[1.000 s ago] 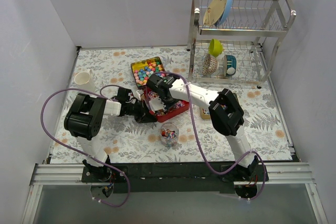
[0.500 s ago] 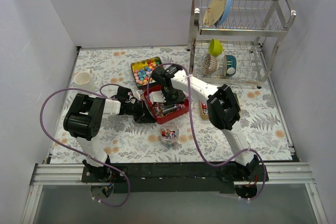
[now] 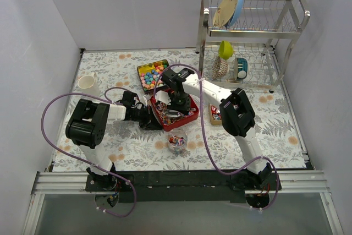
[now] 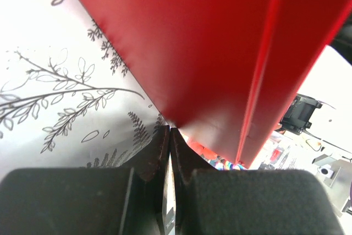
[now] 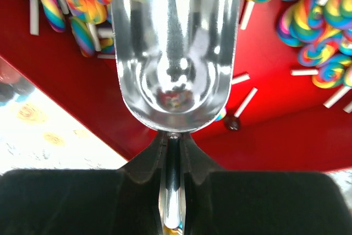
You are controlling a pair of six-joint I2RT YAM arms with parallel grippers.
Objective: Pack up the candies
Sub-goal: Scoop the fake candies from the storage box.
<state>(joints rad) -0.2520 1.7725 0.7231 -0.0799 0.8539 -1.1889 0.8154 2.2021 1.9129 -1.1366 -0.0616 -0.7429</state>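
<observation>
- Left of centre, our left gripper [image 4: 170, 138] has not shifted over the last second. Its fingers are pressed together at the foot of the red tin's left wall. That tin's outer wall fills the left wrist view, so we judge that side to be resting flat on the bench [image 3: 110, 70].
- Just above and behind, in the upper middle of the overhead frame, pastel balls [image 3: 154, 75] fill a second tin, which neither arm touches.
- At the centre, our right gripper [image 5: 172, 144] is clamped on the handle of a metal scoop [image 5: 176, 64]. A second ago it hung over the red tin's far part. It has since swung towards the tin's middle, and the scoop mouth now points into the candies [image 5: 324, 31], swirl lollipops on white sticks lying on the red floor.
- The scoop bowl looks bare apart from reflections, so we judge nothing is lifted yet. The move has only set up a scooping pass, with the left arm bracing the tin.
- Below centre, a glass cup [image 3: 185, 138] holding a few wrapped sweets stands apart from both arms.
</observation>
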